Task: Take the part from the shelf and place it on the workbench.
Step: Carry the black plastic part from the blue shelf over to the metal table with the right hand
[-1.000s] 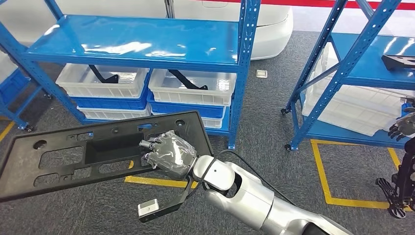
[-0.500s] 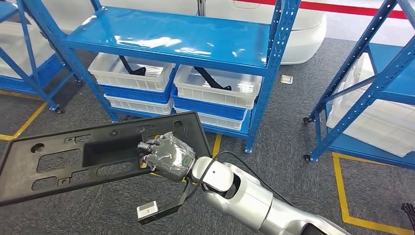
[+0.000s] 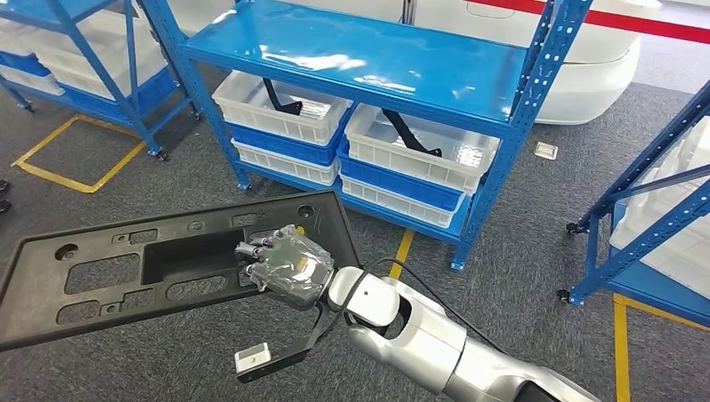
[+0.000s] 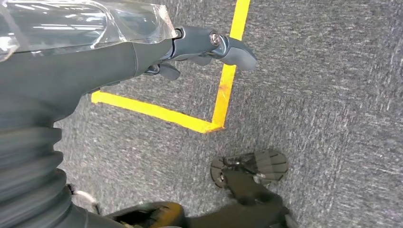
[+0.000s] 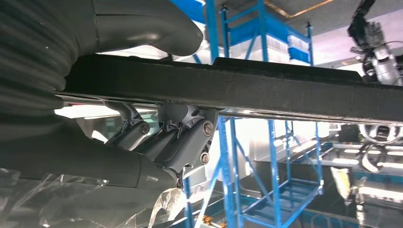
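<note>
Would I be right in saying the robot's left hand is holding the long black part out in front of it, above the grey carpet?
Not quite: it is the right hand that holds the long black part, as the head view shows, with its arm coming in from the right. The left hand hangs over the grey carpet with nothing in it. The rest of your statement stands.
</note>
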Controlling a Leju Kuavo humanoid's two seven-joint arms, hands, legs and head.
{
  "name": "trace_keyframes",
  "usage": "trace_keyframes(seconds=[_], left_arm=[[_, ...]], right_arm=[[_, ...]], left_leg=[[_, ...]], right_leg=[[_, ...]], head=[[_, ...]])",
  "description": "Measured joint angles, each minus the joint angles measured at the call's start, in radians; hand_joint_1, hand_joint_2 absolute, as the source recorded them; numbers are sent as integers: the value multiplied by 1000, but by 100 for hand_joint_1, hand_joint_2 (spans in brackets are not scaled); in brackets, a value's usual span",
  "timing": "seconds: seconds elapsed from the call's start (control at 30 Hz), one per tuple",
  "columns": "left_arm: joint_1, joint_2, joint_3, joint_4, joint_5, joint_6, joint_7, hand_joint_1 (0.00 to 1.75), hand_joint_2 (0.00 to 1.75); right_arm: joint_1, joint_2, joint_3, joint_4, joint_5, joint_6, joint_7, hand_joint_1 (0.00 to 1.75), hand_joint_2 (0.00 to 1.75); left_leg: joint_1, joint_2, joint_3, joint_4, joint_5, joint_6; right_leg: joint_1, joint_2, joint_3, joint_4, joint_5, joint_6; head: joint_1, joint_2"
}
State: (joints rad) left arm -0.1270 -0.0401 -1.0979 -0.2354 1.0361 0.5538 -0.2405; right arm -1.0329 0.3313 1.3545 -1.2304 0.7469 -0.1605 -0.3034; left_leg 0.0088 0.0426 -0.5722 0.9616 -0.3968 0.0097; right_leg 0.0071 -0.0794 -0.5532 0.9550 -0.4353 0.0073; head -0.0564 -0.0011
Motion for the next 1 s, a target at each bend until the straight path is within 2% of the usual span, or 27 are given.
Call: trace_keyframes(seconds=[0.07, 0.1, 0.13, 0.17, 0.2, 0.23, 0.27, 0.3, 0.33, 0.37, 0.4, 0.47, 0.5, 0.53, 0.6, 0.63, 0.67, 0.73, 0.8, 0.83, 0.87, 0.9, 0.97, 1.0], left_arm=[[1, 0, 0, 0, 0, 2, -3, 0, 175], [3, 0, 0, 0, 0, 2, -4, 0, 175], [5, 0, 0, 0, 0, 2, -5, 0, 175], [5, 0, 0, 0, 0, 3, -7, 0, 175], [5, 1, 0, 0, 0, 4, -8, 0, 175], [4, 1, 0, 0, 0, 5, -9, 0, 175], [3, 1, 0, 0, -1, 6, -11, 0, 175], [3, 1, 0, 0, -1, 8, -12, 0, 175], [4, 1, 0, 0, -1, 10, -13, 0, 175], [4, 0, 0, 0, -2, 13, -13, 0, 175], [4, 0, 0, 0, -3, 16, -14, 0, 175], [0, 0, 0, 0, -8, 21, -15, 0, 175], [-4, 0, 0, 0, -11, 22, -15, 0, 175], [-7, 0, 0, 0, -13, 23, -15, 0, 175], [-8, 2, 0, 0, -15, 25, -14, 0, 175], [-7, 2, 0, 0, -14, 26, -14, 0, 175], [-7, 3, 0, 0, -13, 27, -14, 0, 175], [-10, 4, 0, 0, -10, 28, -14, 0, 175], [-12, 4, 0, 0, -5, 28, -14, 0, 175], [-11, 4, 0, 0, -2, 28, -15, 0, 175], [-8, 4, 0, 0, 2, 28, -16, 0, 175], [-7, 4, 0, 0, 5, 29, -17, 0, 175], [-7, 5, 0, 0, 8, 30, -20, 0, 175], [-9, 5, 0, 0, 8, 31, -21, 0, 175]], right_arm=[[-1, 1, 0, 0, 1, 0, -1, 175, 175], [-2, 1, 0, 0, 1, 0, -2, 175, 175], [-2, 1, -1, 0, 1, 0, -2, 175, 175], [-3, 1, -1, 0, 1, 0, -2, 175, 175], [-3, 0, -1, 0, 1, 0, -2, 175, 175], [-3, -1, -2, 0, 1, 0, -2, 175, 175], [-2, -3, -2, 1, 2, -1, -2, 175, 175], [-1, -5, -2, 1, 3, -1, -2, 175, 175], [-1, -7, -2, 1, 4, -1, -2, 175, 175], [0, -8, -2, 1, 5, -1, -2, 175, 175], [0, -8, -2, 1, 6, -2, -3, 175, 175], [-2, -9, -2, 1, 8, -4, -2, 175, 175], [-3, -10, -3, 1, 9, -6, -1, 175, 175], [-4, -11, -4, 2, 10, -8, 0, 175, 175], [-6, -11, -5, 6, 14, -11, 4, 175, 175], [-7, -11, -5, 8, 15, -12, 5, 175, 175], [-9, -10, -5, 10, 16, -12, 6, 175, 175], [-13, -8, -5, 16, 17, -13, 8, 175, 175], [-15, -8, -5, 20, 19, -13, 12, 175, 175], [-15, -9, -5, 23, 20, -13, 14, 175, 175], [-15, -8, -5, 25, 22, -13, 16, 175, 175], [-15, -7, -5, 26, 23, -13, 19, 175, 175], [-16, -4, -5, 27, 25, -13, 22, 175, 175], [-17, -2, -5, 27, 26, -13, 24, 175, 175]], left_leg=[[-4, -11, -2, -10, 3, 11], [-2, -18, -2, -12, 5, 16], [1, -26, -3, -14, 9, 21], [4, -33, -2, -17, 12, 27], [6, -41, -2, -18, 15, 31], [6, -49, -4, -17, 16, 33], [7, -59, -6, -17, 17, 35], [7, -70, -7, -17, 18, 35], [9, -81, -7, -16, 18, 35], [11, -93, -7, -16, 18, 34], [13, -106, -7, -15, 19, 32], [15, -130, -11, -10, 20, 24], [16, -140, -17, -9, 22, 18], [17, -150, -23, -8, 24, 11], [23, -166, -33, -9, 29, -3], [24, -156, -39, -1, 24, -8], [23, -135, -52, 24, 9, -12], [19, -84, -105, 138, -48, -17], [19, -66, -162, 265, -95, -19], [19, -63, -171, 287, -97, -19], [19, -60, -160, 268, -81, -18], [19, -54, -131, 213, -52, -17], [10, -14, -61, 73, -3, -11], [5, 4, -39, 29, 8, -6]], right_leg=[[3, -14, 0, 0, 0, 5], [1, -14, -1, 3, -4, 10], [-1, -2, -5, 16, -16, 15], [-3, 17, -18, 49, -40, 20], [-6, 41, -41, 105, -74, 24], [-8, 61, -72, 179, -112, 27], [-9, 69, -105, 251, -143, 29], [-10, 73, -127, 301, -157, 30], [-11, 74, -133, 314, -150, 32], [-14, 76, -120, 283, -125, 33], [-18, 86, -89, 218, -86, 34], [-29, 133, -24, 75, -26, 37], [-33, 151, -6, 33, -13, 38], [-33, 161, -1, 16, -12, 37], [-29, 143, -2, 12, -11, 29], [-28, 133, -1, 10, -9, 24], [-29, 121, 0, 8, -8, 17], [-26, 96, 1, 6, -7, 8], [-21, 69, 1, 6, -8, 3], [-19, 56, 1, 6, -9, 3], [-18, 44, 2, 6, -10, 3], [-17, 32, 2, 7, -11, 3], [-13, 13, 3, 8, -15, 8], [-10, 4, 2, 9, -17, 12]], head=[[0, 0], [0, 0], [0, 0], [0, 0], [0, 0], [0, 0], [0, 0], [0, 0], [0, 0], [0, 0], [0, 0], [0, 0], [0, 0], [0, 0], [0, 0], [0, 0], [0, 0], [-1, 0], [-1, 0], [-1, 0], [-1, 0], [-1, 0], [-1, 0], [0, 0]])
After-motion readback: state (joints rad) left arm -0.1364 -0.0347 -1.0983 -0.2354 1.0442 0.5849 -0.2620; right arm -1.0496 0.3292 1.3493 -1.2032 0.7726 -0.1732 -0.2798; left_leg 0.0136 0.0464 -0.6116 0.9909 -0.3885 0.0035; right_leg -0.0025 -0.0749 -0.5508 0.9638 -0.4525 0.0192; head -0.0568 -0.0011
